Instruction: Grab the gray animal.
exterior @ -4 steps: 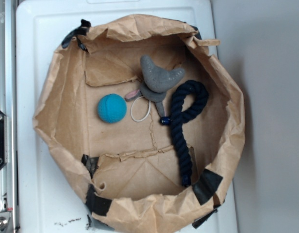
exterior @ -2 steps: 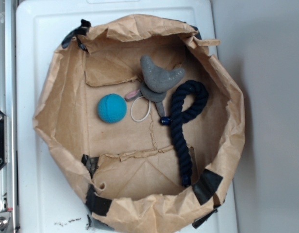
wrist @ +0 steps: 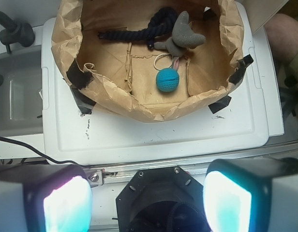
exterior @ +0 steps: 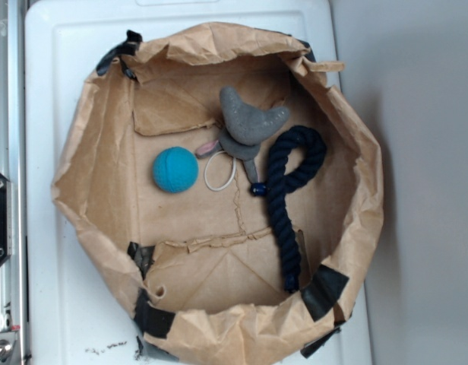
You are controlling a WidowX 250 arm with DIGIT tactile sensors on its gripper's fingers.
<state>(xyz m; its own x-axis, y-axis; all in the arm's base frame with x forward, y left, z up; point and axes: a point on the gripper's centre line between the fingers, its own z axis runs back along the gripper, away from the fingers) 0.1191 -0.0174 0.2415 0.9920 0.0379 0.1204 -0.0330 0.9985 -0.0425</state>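
Well ahead of the fingers [wrist: 146,198], the gray animal [exterior: 249,122] lies inside a crumpled brown paper bin [exterior: 97,152] on a white counter [exterior: 52,289]. Spread wide apart, the fingers hold nothing. Nearer the fingers than the toy sits a teal ball [exterior: 175,169]; a dark navy rope [exterior: 289,198] touches the animal's far side, and a white loop [exterior: 219,171] lies between ball and rope.

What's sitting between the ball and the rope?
In the exterior view, a white ring and the gray animal's dark flaps lie between the ball and rope.
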